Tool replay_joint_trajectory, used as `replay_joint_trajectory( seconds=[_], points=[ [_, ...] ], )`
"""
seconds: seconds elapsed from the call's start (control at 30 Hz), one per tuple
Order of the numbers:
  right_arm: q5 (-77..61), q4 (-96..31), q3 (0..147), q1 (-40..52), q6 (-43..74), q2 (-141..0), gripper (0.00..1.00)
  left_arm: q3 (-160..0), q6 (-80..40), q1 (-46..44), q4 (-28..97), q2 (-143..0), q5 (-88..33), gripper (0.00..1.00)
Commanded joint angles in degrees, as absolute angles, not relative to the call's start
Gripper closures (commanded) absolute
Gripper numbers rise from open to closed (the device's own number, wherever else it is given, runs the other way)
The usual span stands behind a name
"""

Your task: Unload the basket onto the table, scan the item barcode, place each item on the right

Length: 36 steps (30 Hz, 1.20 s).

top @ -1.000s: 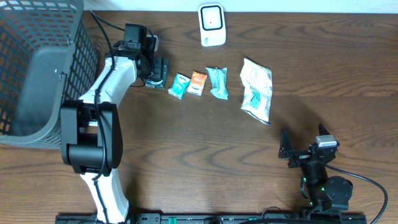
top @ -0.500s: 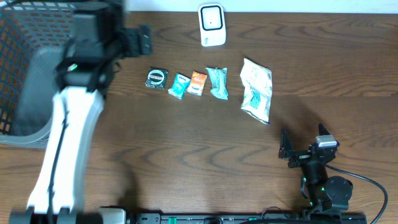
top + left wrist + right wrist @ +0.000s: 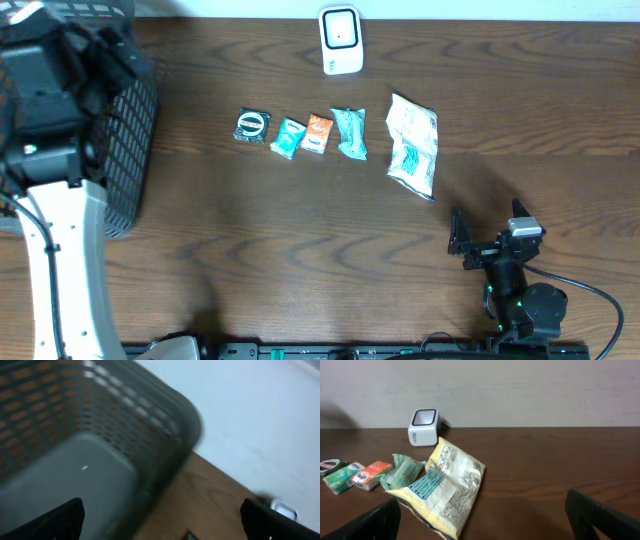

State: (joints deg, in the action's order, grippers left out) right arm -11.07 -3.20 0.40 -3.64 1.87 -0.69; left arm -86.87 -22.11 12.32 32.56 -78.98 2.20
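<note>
While neither claw holds anything, stock lies thus. Lower right, overhead: right gripper (image 3: pixel 461 240), jaws spread wide, empty. Right of centre: white bag (image 3: pixel 412 145), the likely item; judged light, soft, crinkly, slippery film, best pinched at a sealed edge. Centre row: green wrapper (image 3: pixel 350 133), orange packet (image 3: pixel 319 133), teal packet (image 3: pixel 289 137), dark packet (image 3: pixel 251 127). Top centre: scanner (image 3: pixel 341 40). Upper left: left gripper (image 3: pixel 165 522), spread wide, empty, above basket (image 3: pixel 135 130).

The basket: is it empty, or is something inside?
Empty where visible: the left wrist view shows the basket with a bare gray floor; the rest is hidden.
</note>
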Motion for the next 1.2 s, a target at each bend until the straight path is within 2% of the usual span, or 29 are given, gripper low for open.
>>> replay_joint_trajectory(
  seconds=[0.0,0.17,0.4,0.53,0.7,0.87,1.0,1.17],
  points=[
    [-11.0,-3.5,0.4,-4.0,1.2,-0.4,0.01,-87.2,-29.3,17.3,32.6,-79.0,3.7,0.02],
    [-11.3,-3.5,0.4,-4.0,1.2,-0.4,0.01,-87.2,-31.8,22.1,36.2,-79.0,3.7,0.02],
    [-9.4,-0.2,0.4,-4.0,0.4,-0.4,0.01,-87.2,-31.8,24.0,41.6,-79.1,3.7,0.02],
    [-18.4,1.9,0.4,-4.0,5.5,-0.4,0.01,-87.2,-31.8,24.0,45.2,-79.1,3.7,0.02],
    [-21.4,11.7,0.4,-4.0,9.0,-0.4,0.01,-87.2,-31.8,24.0,47.5,-79.1,3.7,0.02],
    [-21.3,30.5,0.4,-4.0,13.2,-0.4,0.01,-87.2,-31.8,24.0,47.5,-79.1,3.7,0.02],
    [-14.4,44.6,1.2,-4.0,12.6,-1.8,0.01,-87.2,-31.8,24.0,47.5,-79.1,3.7,0.02],
    [-16.8,45.0,10.9,-4.0,5.0,-10.8,0.01,-87.2,-31.8,24.0,47.5,-79.1,3.7,0.02]
  ],
)
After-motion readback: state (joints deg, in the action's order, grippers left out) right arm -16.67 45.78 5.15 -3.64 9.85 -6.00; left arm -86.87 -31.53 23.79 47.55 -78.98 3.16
